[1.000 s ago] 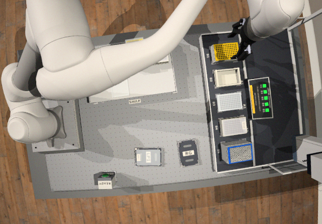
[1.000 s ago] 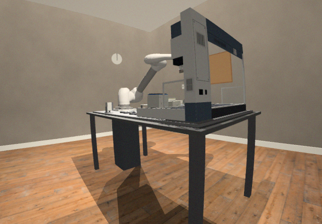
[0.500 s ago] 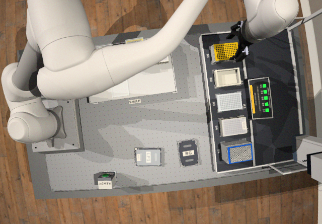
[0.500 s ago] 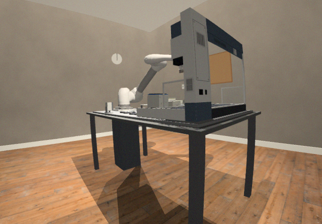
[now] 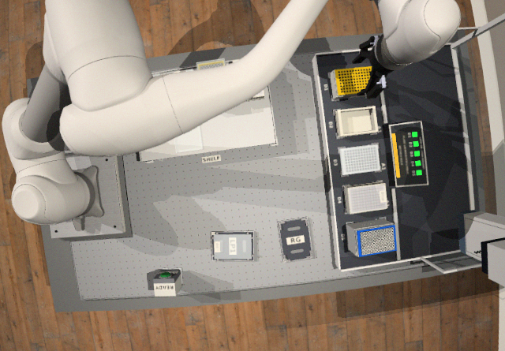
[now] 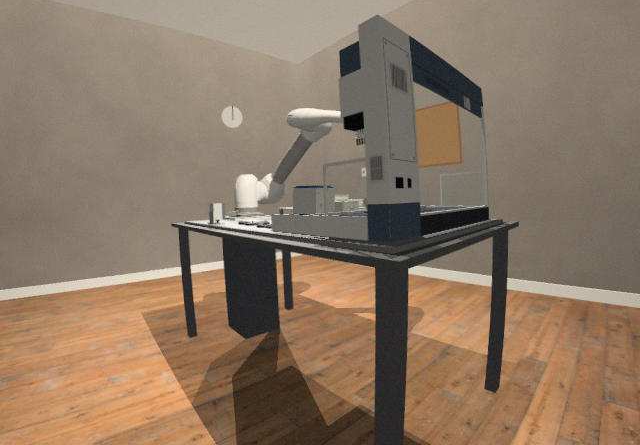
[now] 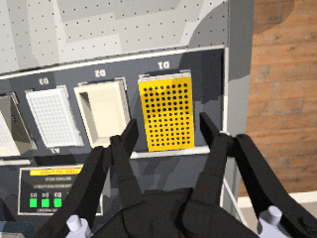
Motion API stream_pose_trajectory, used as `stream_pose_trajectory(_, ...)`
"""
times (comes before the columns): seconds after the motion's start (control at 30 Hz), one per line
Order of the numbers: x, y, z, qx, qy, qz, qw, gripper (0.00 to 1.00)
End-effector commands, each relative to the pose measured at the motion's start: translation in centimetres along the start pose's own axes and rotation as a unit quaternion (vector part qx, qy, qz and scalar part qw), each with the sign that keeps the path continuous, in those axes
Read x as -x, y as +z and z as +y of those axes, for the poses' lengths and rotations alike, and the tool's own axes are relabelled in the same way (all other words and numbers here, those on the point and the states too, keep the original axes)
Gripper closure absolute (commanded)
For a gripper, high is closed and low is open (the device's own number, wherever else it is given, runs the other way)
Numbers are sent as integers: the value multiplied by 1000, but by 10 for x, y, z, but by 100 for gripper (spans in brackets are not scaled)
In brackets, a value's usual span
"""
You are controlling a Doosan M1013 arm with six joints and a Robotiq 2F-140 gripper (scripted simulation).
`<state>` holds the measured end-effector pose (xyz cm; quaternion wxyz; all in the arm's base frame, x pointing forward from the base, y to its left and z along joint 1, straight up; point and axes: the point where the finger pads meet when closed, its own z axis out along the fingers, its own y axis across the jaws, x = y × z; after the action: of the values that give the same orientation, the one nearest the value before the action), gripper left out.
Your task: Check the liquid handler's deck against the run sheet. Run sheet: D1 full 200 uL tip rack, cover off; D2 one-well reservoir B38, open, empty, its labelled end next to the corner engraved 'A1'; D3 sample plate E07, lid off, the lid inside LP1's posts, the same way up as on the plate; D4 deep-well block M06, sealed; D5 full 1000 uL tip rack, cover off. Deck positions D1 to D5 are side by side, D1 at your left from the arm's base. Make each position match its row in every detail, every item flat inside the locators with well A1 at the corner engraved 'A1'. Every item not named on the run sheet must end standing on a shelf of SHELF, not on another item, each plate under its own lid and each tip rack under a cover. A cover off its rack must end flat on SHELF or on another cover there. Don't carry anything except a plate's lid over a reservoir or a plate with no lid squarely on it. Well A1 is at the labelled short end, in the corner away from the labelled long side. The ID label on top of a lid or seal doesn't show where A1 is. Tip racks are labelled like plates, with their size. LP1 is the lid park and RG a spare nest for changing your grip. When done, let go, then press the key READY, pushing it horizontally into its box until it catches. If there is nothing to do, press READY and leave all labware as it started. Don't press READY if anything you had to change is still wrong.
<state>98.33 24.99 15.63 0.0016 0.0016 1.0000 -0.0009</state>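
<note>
My gripper (image 5: 372, 79) (image 7: 167, 124) is open and empty. It hangs above the far edge of the yellow tip rack (image 5: 351, 80) (image 7: 165, 99), which sits uncovered in D1. The open, cream reservoir (image 5: 356, 121) (image 7: 106, 111) is in D2. A white well plate (image 5: 359, 159) (image 7: 52, 116) with no lid is in D3. A pale block (image 5: 364, 197) is in D4. The blue-rimmed tip rack (image 5: 375, 240) is in D5, uncovered. A clear lid seems to lie in LP1 (image 5: 233, 245). In the exterior view the handler hides the gripper.
SHELF (image 5: 228, 131) stands left of the deck, partly under my arm, with a labelled item (image 5: 211, 65) at its far end. The RG nest (image 5: 295, 240) and the READY key (image 5: 165, 281) are near the front. A status panel (image 5: 407, 153) lies beyond the deck row.
</note>
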Motion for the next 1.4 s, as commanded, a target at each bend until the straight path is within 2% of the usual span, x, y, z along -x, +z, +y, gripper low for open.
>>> stream_pose_trajectory(0.0, 0, 2, 0, 0, 0, -1, 1000, 34)
stream_pose_trajectory(1.37, 0, 63, 0, 0, 0, -1, 1000, 34)
